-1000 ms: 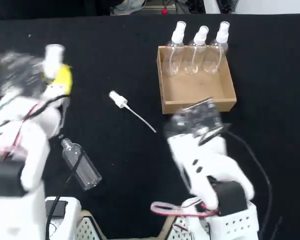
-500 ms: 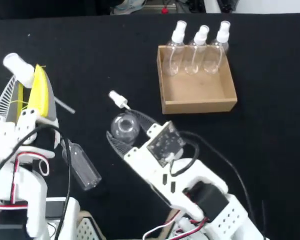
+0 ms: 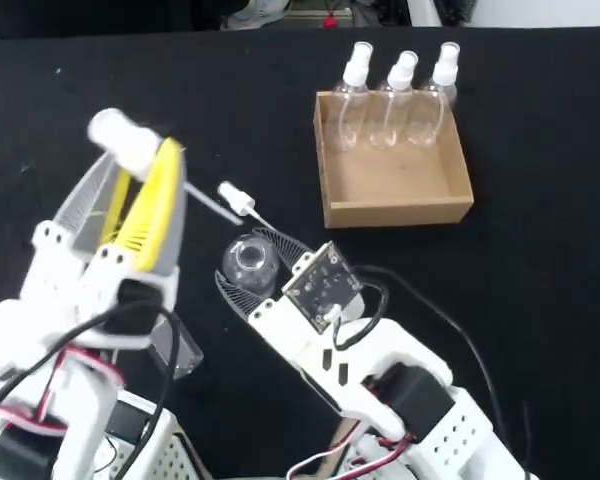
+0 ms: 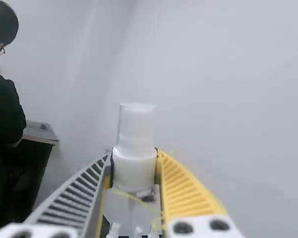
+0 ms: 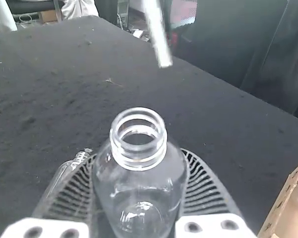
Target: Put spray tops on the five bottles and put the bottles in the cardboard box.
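My left gripper (image 3: pixel 130 158) is shut on a white spray top (image 3: pixel 118 135), raised at the left of the table; its thin tube (image 3: pixel 202 203) slants down toward the centre. The left wrist view has the spray top (image 4: pixel 134 148) clamped between grey and yellow fingers. My right gripper (image 3: pixel 248 265) is shut on a clear, uncapped bottle (image 3: pixel 247 256), held upright with its neck open. In the right wrist view the tube's end (image 5: pixel 157 34) hangs above and beyond the bottle (image 5: pixel 139 163). A second spray top (image 3: pixel 237 198) lies on the table. The cardboard box (image 3: pixel 395 205) holds three capped bottles (image 3: pixel 385 105).
Another clear bottle (image 3: pixel 178 352) lies on the black table near the front, mostly hidden under my left arm. The box (image 5: pixel 294 198) stands just beyond my right arm. Open black table lies between the arms and the far edge.
My left gripper carried the spray top right, toward the held bottle. The right arm swung left from beside the box, then stayed almost still with the bottle.
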`<state>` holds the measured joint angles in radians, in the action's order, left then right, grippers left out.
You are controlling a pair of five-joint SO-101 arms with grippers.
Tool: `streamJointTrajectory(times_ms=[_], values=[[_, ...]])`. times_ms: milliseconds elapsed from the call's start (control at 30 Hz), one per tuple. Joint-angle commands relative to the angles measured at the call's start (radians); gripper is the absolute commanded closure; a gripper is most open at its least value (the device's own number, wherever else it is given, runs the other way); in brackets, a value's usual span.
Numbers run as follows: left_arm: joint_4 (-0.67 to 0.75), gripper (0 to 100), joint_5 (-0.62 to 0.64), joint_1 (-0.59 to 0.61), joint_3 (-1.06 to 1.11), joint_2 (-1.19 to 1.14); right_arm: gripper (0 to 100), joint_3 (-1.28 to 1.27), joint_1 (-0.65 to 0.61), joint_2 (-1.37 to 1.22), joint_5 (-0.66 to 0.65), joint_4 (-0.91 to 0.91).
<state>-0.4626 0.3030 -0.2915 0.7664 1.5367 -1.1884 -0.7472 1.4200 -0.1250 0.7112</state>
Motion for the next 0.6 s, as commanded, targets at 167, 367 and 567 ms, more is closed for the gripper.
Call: streamJointTrajectory(times_ms=[167,367,567], values=[[-0.038,96,-0.087,-0.031,-0.09,-0.124,94.6,0.005,-0.011,-0.008,0.003,0.006],[-0.235,96,-0.091,-0.031,-0.272,-0.121,94.6,0.004,-0.009,-0.008,0.003,0.006],[-0.295,96,-0.091,-0.105,-0.334,-0.13,94.6,0.004,-0.009,-0.008,0.003,0.006]])
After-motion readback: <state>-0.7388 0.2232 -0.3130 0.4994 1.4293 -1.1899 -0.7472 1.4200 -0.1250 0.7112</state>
